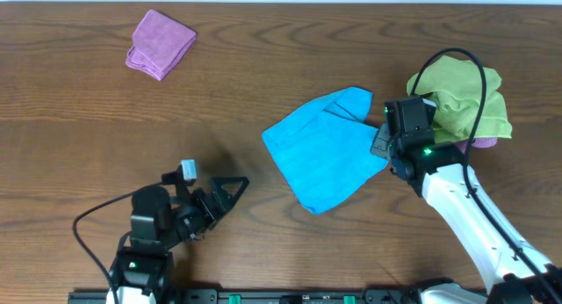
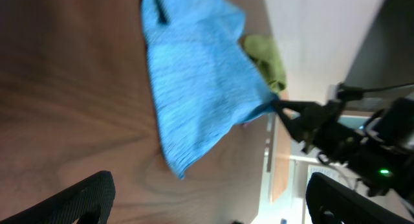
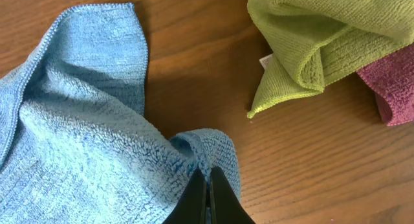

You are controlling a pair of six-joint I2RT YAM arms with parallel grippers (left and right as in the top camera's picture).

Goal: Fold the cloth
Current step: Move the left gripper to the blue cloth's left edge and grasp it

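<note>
A blue cloth (image 1: 323,155) lies partly folded at the table's middle; it also shows in the left wrist view (image 2: 194,88) and the right wrist view (image 3: 84,153). My right gripper (image 3: 208,179) is shut on the blue cloth's right edge, pinching a raised fold; in the overhead view it sits at the cloth's right side (image 1: 384,139). My left gripper (image 1: 233,191) is open and empty at the front left, well apart from the cloth, its fingers at the bottom corners of the left wrist view (image 2: 207,204).
A green cloth (image 1: 461,102) lies bunched at the right, over a maroon cloth (image 3: 391,81). A folded purple cloth (image 1: 160,43) lies at the far left. The table's right edge shows in the left wrist view.
</note>
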